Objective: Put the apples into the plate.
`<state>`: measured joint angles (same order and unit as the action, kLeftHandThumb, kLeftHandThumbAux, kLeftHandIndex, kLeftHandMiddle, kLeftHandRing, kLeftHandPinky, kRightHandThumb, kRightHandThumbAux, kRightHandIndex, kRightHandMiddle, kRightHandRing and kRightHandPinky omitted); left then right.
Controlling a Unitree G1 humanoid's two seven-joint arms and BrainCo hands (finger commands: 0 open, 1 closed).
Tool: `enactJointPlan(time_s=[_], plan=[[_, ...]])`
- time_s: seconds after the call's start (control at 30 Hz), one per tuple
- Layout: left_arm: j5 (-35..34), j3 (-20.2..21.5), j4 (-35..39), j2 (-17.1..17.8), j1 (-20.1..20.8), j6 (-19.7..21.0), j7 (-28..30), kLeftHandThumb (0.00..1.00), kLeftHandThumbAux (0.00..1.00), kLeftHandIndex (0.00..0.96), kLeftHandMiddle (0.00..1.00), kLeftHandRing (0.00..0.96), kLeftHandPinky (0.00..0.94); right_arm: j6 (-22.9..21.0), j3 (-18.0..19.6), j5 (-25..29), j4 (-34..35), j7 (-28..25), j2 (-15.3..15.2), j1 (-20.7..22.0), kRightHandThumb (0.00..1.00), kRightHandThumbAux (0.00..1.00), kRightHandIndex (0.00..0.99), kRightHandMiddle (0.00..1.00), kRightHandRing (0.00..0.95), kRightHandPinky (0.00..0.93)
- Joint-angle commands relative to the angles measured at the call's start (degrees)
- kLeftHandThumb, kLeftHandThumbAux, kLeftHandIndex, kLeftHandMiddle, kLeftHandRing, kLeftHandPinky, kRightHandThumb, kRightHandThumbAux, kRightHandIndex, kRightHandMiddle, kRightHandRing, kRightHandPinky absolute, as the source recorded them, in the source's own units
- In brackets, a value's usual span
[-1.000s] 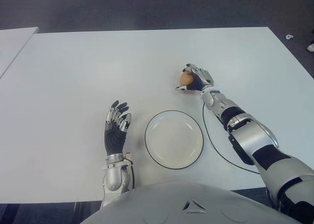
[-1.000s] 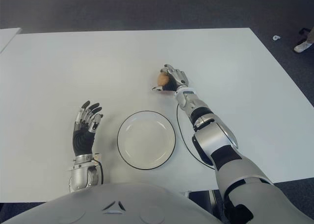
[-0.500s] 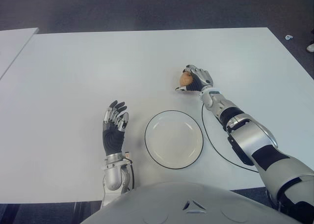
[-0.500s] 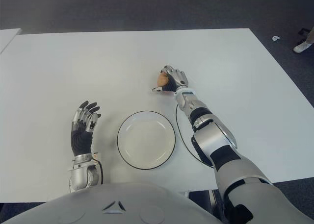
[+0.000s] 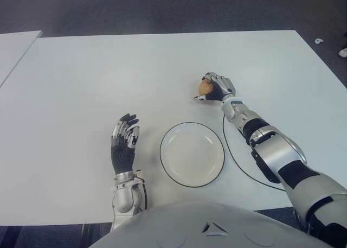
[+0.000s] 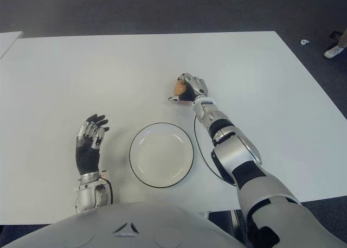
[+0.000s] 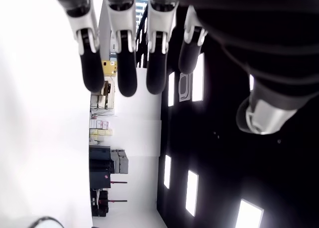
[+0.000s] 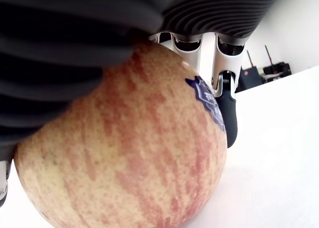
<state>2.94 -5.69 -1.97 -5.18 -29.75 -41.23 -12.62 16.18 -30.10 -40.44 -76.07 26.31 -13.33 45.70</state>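
Right hand [image 5: 217,87] gripping streaked round apple [image 8: 124,148], blue sticker [image 8: 209,102]

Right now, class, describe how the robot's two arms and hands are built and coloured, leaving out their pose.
Both are silver-grey metal with black parts. The left hand has a ribbed black palm, silver finger segments and dark fingertips above a round metal wrist. The right hand looks the same; its forearm carries black bands and glossy silver shells. A thin black cable loops from that arm.
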Motion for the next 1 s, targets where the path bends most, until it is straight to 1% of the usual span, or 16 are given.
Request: enactJointPlan(time_s=[0.03,0.13,0.27,0.33,0.37,0.5,0.63,0.77,1.0], plan=[[0.13,0.44,-2.96,-2.77,3.87,-2.67,-0.67,0.415,0.461,0.242,0.267,0.299,0.352,-2.01,-0.25,-0.48,-3.31,-2.43,-1.05,-4.13,0.740,0.711,0.439,0.819,0.802,0.719],[-0.29,0.64,-4.11,-2.84,4.46,-3.69,-0.60,0.420,0.463,0.250,0.259,0.293,0.350,-1.32,0.09,-0.16,-3.22,-2.58,-1.12,-3.91,0.741,0.711,0.439,0.826,0.805,0.713],[-0.62,0.71,-4.79,-2.92,4.99,-3.63,-0.67,0.430,0.463,0.246,0.256,0.290,0.351,-0.68,0.64,0.29,-3.16,-2.94,-1.13,-3.64,0.742,0.711,0.439,0.831,0.804,0.677],[-0.79,0.73,-5.04,-2.85,5.16,-3.69,-0.58,0.433,0.463,0.244,0.255,0.290,0.351,-0.70,0.81,0.31,-3.18,-3.08,-1.09,-3.55,0.742,0.711,0.440,0.830,0.799,0.613],[-0.90,0.75,-5.15,-2.83,5.26,-3.63,-0.54,0.434,0.463,0.244,0.255,0.290,0.351,-0.64,0.94,0.35,-3.19,-3.17,-1.08,-3.48,0.742,0.711,0.440,0.830,0.798,0.604],[-1.36,0.72,-5.37,-2.73,5.49,-3.80,-0.33,0.437,0.469,0.247,0.257,0.291,0.351,-0.43,1.32,0.33,-3.15,-3.37,-1.03,-3.10,0.743,0.710,0.440,0.829,0.784,0.500],[-1.60,0.58,-4.55,-3.15,5.18,-2.76,-0.70,0.436,0.471,0.252,0.263,0.294,0.352,0.01,1.42,0.10,-3.04,-3.15,-1.04,-2.75,0.743,0.710,0.441,0.824,0.767,0.401],[-0.72,0.69,-4.35,-3.28,5.16,-2.63,-1.27,0.435,0.471,0.258,0.270,0.300,0.355,0.33,1.41,-0.04,-3.05,-3.08,-1.04,-2.77,0.743,0.709,0.441,0.817,0.754,0.368],[0.64,0.84,-5.05,-3.10,5.49,-3.37,-2.09,0.420,0.461,0.263,0.272,0.300,0.353,0.39,1.48,-0.04,-3.05,-3.56,-1.01,-2.57,0.743,0.709,0.441,0.809,0.744,0.371]])
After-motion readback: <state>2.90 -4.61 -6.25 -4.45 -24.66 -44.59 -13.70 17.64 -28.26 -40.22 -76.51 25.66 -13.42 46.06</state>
